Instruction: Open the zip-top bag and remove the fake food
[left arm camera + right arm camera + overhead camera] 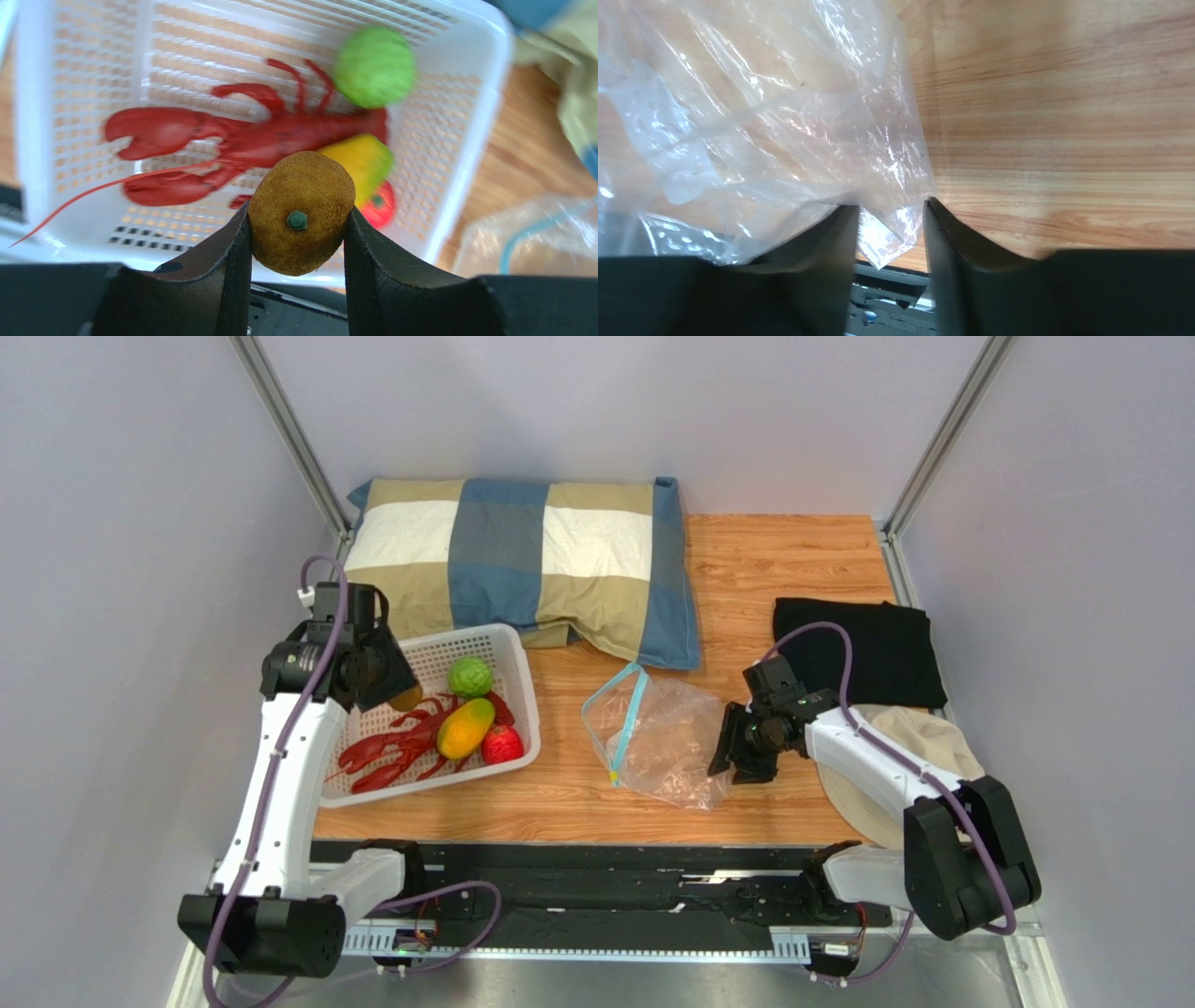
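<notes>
My left gripper (379, 676) is shut on a small brownish-yellow piece (302, 210) with a green stub and holds it above the white basket's (522, 686) left side. In the basket lie the red lobster (246, 136), the yellow-orange mango (361, 157), the red tomato (379, 204) and the green leafy ball (374, 66). The clear zip-top bag (657, 735) lies crumpled on the wood, its blue zipper strip (627, 721) at its left edge. My right gripper (891, 204) is open at the bag's right edge. A corner of the bag (759, 119) hangs loose between the fingers.
A striped pillow (526, 560) lies along the back, just behind the basket. A black cloth (856, 651) and a beige cloth (912, 756) lie at the right by my right arm. Grey walls close in both sides.
</notes>
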You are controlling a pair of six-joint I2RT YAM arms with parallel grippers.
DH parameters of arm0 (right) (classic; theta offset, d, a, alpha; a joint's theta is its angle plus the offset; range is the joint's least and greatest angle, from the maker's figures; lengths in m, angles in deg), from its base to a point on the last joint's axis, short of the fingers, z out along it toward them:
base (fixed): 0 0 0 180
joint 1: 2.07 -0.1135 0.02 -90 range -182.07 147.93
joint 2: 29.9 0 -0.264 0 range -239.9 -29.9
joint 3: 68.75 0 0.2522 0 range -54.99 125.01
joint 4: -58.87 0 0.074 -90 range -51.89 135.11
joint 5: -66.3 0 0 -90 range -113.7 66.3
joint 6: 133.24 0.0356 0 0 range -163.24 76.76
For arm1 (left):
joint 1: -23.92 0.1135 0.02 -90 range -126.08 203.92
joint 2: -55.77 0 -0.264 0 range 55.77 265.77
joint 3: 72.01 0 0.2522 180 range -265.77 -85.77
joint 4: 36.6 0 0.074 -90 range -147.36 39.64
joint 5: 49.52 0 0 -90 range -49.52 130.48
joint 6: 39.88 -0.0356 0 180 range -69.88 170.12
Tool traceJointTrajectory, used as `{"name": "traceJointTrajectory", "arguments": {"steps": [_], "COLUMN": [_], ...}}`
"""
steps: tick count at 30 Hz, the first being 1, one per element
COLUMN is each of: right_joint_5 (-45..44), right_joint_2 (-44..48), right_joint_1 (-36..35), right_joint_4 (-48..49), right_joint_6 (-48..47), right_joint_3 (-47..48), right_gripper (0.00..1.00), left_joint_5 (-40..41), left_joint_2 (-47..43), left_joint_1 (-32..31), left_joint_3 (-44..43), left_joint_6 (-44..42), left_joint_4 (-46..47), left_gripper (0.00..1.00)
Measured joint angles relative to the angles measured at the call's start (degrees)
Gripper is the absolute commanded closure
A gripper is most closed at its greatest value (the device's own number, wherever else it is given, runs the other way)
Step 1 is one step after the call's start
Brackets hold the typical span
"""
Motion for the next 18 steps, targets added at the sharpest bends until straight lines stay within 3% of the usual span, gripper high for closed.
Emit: {"name": "traceJointTrajectory", "arguments": {"steps": [5,7,8,10,11,12,18], "right_joint_5": [-1.57,-2.21,-2.6,-3.23,-3.63,-4.11,-7.5], "right_joint_2": [1.49,2.6,3.21,4.68,5.55,6.6,12.07], "right_joint_1": [0.0,0.0,0.0,0.0,0.0,0.0,0.0], "right_joint_4": [-5.44,-7.87,-9.16,-11.37,-12.72,-14.08,-21.97], "right_joint_6": [-1.77,-2.34,-2.54,-2.82,-2.97,-3.13,-3.76], "right_joint_3": [4.74,7.08,8.35,10.54,11.65,12.76,18.21], "right_gripper": [0.26,0.24,0.21,0.2,0.16,0.15,0.12], "left_joint_5": [2.54,2.73,3.1,3.39,3.39,3.48,4.59], "left_joint_2": [7.78,13.38,15.8,18.93,20.0,20.92,21.38], "left_joint_1": [6.69,8.2,8.81,9.99,10.67,11.45,12.31], "left_joint_3": [1.7,2.78,3.34,3.78,3.78,3.76,2.01], "left_joint_6": [1.25,2.03,2.47,2.93,3.08,3.1,2.91], "left_joint_4": [-0.04,1.57,2.36,3.13,3.61,4.22,3.85], "left_gripper": [1.0,0.98,0.81,0.6,0.12,0.07,0.06]}}
